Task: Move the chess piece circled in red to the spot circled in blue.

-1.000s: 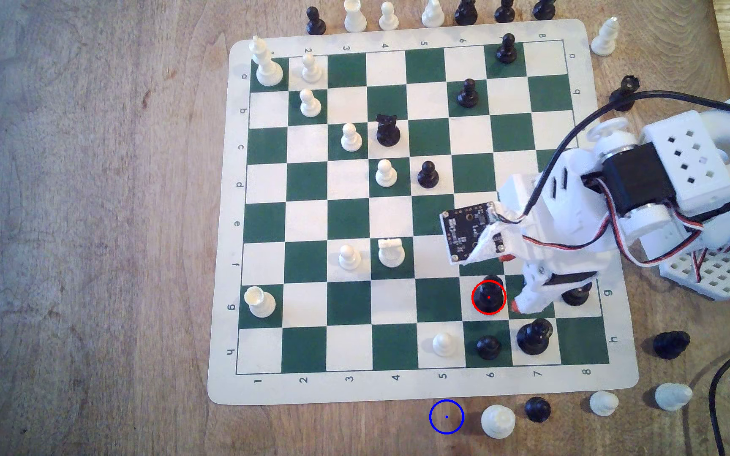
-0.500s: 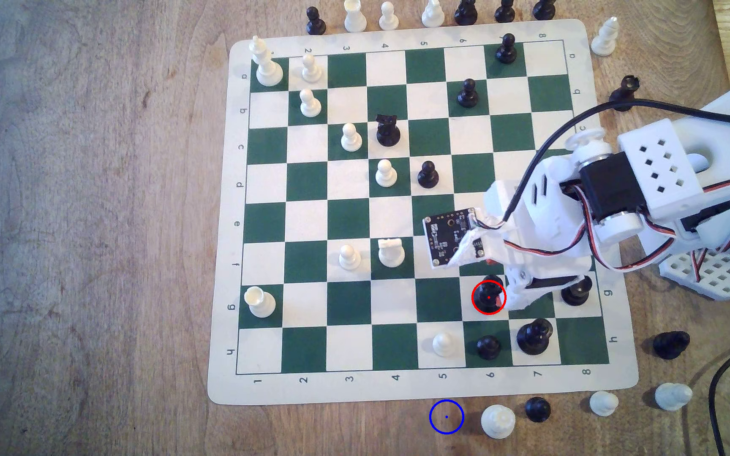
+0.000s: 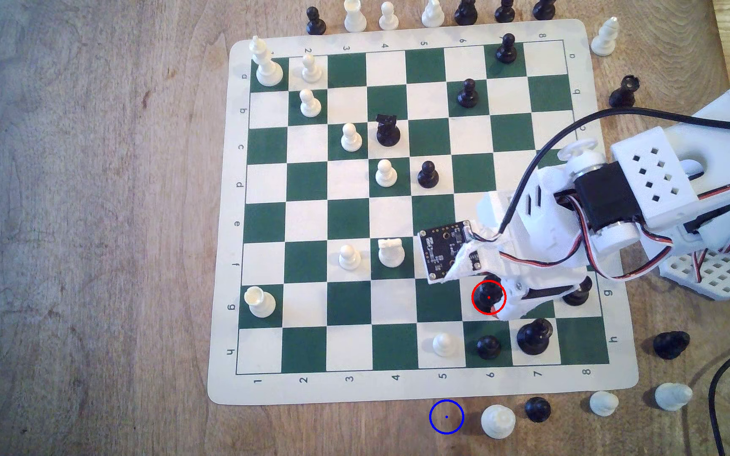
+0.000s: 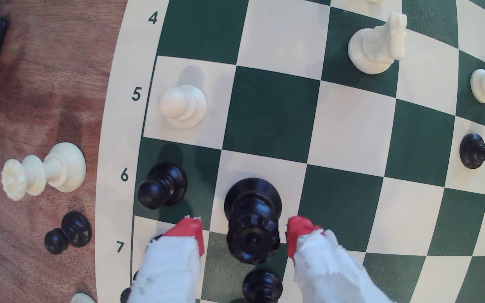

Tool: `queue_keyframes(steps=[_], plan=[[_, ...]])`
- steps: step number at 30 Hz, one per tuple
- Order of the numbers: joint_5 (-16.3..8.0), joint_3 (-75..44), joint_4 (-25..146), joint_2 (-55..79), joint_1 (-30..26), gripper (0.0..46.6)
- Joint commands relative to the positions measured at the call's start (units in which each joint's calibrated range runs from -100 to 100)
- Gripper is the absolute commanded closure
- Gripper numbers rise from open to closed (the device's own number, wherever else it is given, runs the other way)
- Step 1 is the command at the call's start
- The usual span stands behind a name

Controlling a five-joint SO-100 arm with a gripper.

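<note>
I see the chess piece (image 3: 485, 296) standing upright on a white square in row g, column 6, of the board (image 3: 398, 390), ringed in red in the exterior view. Through the wrist view the same chess piece (image 4: 252, 221) sits between my tool's two red-tipped fingers (image 4: 190, 230), with a gap on either side, so the tool (image 4: 244, 233) is open and holds nothing. In the exterior view the tool (image 3: 497, 302) overlaps the red ring from the exterior view's right, the arm reaching in from that side.

Next to the chess piece, on the green square in row h of column 6, stands a black pawn (image 3: 488, 347), and the tallest black piece (image 3: 533, 336) is on the white square to the exterior view's right of that pawn. A white pawn (image 3: 443, 343) stands in row h, column 5.

The spot (image 3: 446, 417) lies off the board on the bare wooden surface (image 3: 91, 263), below the column 5 label in the exterior view, well apart from the chess piece. Just to the exterior view's right of it stands a white piece (image 3: 498, 421), then a black pawn (image 3: 537, 409).
</note>
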Motion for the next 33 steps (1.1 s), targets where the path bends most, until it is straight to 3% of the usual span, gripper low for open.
queue_keyframes(steps=[1,10,22,33], plan=[[-0.2,-5.5,-0.1,-0.7,-0.5,32.1],[-0.2,-6.2,-0.2,0.4,-0.7,36.2],[-0.2,-6.6,1.5,-1.8,-0.8,45.6],[-0.5,-21.7,11.1,-4.7,-1.7,46.4]])
